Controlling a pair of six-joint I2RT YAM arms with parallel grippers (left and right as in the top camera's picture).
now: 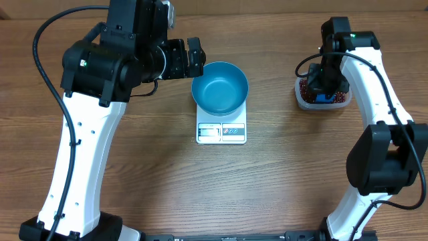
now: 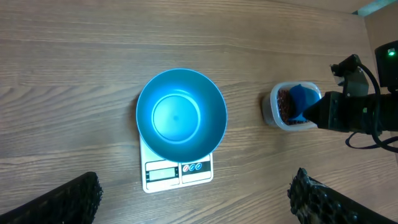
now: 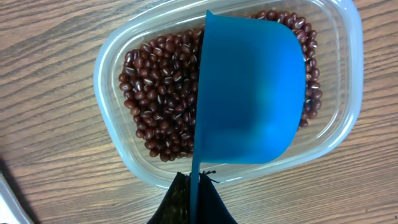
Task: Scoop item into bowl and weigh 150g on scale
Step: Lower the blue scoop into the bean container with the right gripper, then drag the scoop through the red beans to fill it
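Right wrist view: right gripper (image 3: pixel 194 199) clamps the scoop (image 3: pixel 249 93) over beans (image 3: pixel 161 93) mid-frame; left gripper (image 1: pixel 187 58), out of view, gapes wide.

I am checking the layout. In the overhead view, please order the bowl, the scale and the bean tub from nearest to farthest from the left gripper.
1. Bowl, just right of the left gripper.
2. Scale, under the bowl.
3. Bean tub, far right.
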